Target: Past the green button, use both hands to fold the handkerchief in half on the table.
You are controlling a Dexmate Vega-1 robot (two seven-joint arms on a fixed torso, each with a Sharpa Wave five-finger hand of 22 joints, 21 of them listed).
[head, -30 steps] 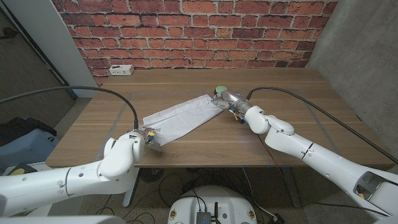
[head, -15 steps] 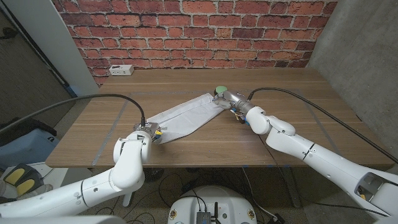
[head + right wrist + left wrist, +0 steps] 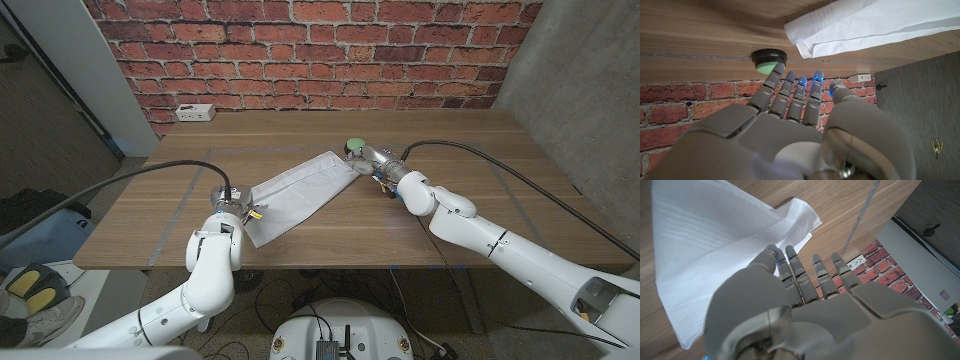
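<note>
While I viewed the scene remotely, the left hand [image 3: 232,207] stood at the near corner of the white, folded cotton handkerchief [image 3: 295,191], fingers [image 3: 792,269] extended and slightly apart over the cloth, gripping nothing. My right hand [image 3: 378,166] hovered at the cloth's far end beside the round green button on its black base [image 3: 768,59], fingers straight and together, holding nothing. The handkerchief lay diagonally across the wooden table [image 3: 470,160] between both hands. No legible writing was visible.
</note>
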